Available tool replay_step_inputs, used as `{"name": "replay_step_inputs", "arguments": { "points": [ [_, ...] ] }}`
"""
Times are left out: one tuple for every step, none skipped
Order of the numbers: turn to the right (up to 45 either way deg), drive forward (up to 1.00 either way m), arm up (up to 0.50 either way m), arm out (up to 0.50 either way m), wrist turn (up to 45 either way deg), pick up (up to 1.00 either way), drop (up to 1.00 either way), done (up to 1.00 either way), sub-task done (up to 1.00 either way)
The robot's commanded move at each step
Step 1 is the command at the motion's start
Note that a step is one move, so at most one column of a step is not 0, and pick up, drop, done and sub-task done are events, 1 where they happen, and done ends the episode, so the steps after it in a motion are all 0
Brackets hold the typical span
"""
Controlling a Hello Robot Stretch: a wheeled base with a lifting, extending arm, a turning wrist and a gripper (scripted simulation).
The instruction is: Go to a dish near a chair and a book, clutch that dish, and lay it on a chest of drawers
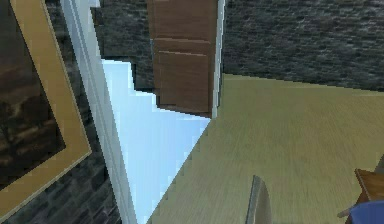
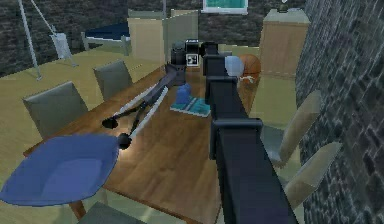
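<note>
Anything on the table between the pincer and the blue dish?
No. The pincer's tips are at the near end of the table; the blue dish sits at its near corner. Nothing lies on the wood between them, and a blue book lies beside the arm.

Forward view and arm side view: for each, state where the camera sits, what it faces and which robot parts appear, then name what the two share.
Forward view: on the robot, looking ahead and somewhat down at a wooden door, a framed picture and wood floor; own body: none.
Arm side view: on the robot's body, looking out sideways over the dining table; the arm and gripper show.
Shared: wood floor and dark stone walls.
</note>
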Motion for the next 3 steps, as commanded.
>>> {"name": "replay_step_inputs", "arguments": {
  "points": [
    [0.0,0.00,0.00,-0.44,0.0,0.00,0.00,0.00,0.00],
    [-33.0,0.00,0.00,0.00,0.0,0.00,0.00,0.00,0.00],
    [0.0,0.50,0.00,0.00,0.0,0.00,0.00,0.00,0.00]
  ]
}}
